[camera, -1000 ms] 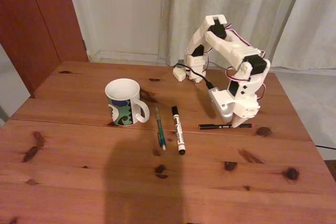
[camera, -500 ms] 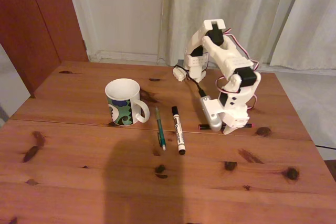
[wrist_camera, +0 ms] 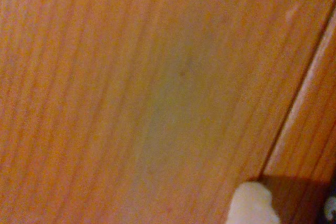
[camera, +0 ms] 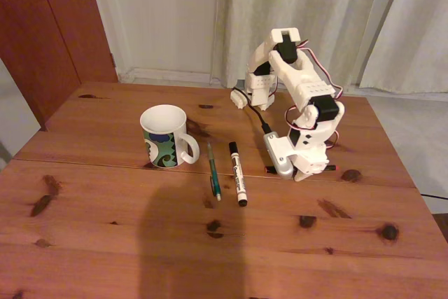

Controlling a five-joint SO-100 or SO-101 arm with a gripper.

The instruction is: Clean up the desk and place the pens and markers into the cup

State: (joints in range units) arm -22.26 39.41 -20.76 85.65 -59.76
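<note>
- Thin black pen [camera: 329,167]: its middle is covered by the gripper [camera: 299,175]; both ends show in the fixed view
- Jaws: gap cannot be made out in the fixed view
- Wrist view: blurred wood grain of the desk [wrist_camera: 131,98]; a white fingertip [wrist_camera: 252,205] is cut off by the bottom edge

A room in a home, lit by warm indoor light

A knotty pine desk [camera: 105,243] is standing against pale floor-length curtains [camera: 329,19] that are hanging to the floor beside a plain white wall [camera: 161,12], while a reddish-brown wooden panel [camera: 49,26], a door or a cupboard side, is rising at the left in the fixed view; a patterned ceramic cup [camera: 166,136] is sitting on the desk, and bare grey floor [camera: 413,138] is showing past the right edge.
</note>
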